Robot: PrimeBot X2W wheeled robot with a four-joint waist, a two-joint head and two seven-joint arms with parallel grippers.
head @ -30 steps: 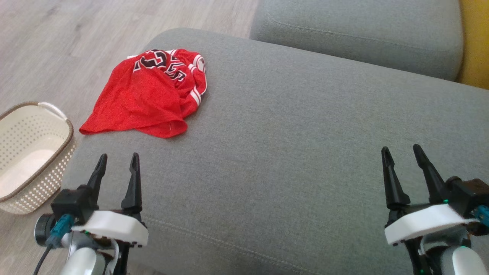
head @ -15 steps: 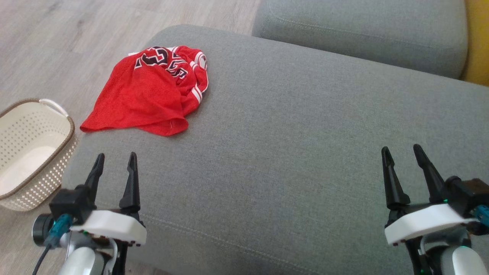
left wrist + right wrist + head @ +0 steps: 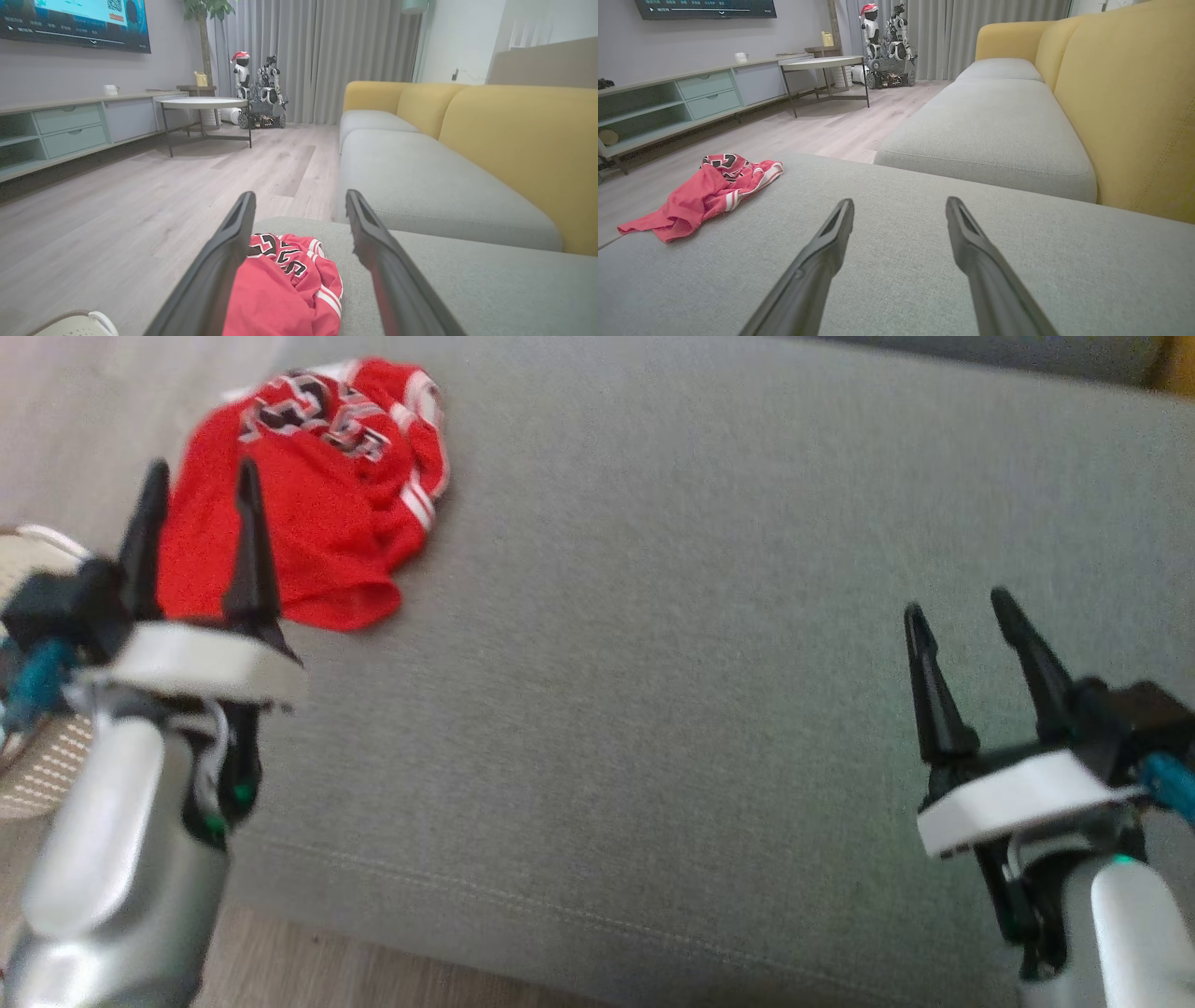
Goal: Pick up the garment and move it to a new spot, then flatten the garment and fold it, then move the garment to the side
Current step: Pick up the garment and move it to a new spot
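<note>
Grey cushion (image 3: 653, 616) carries the red garment (image 3: 317, 495) at its far-left corner, left gripper (image 3: 199, 476) near it, right gripper (image 3: 957, 600) well apart, both gaping empty; a shallow pinch might drag it off that edge.

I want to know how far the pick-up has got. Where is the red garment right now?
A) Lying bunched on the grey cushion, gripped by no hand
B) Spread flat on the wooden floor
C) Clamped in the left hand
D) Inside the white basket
A: the red garment lies crumpled near the edge of the grey cushion, and the left hand above it is open, its fingers apart and not closed on the cloth.
</note>
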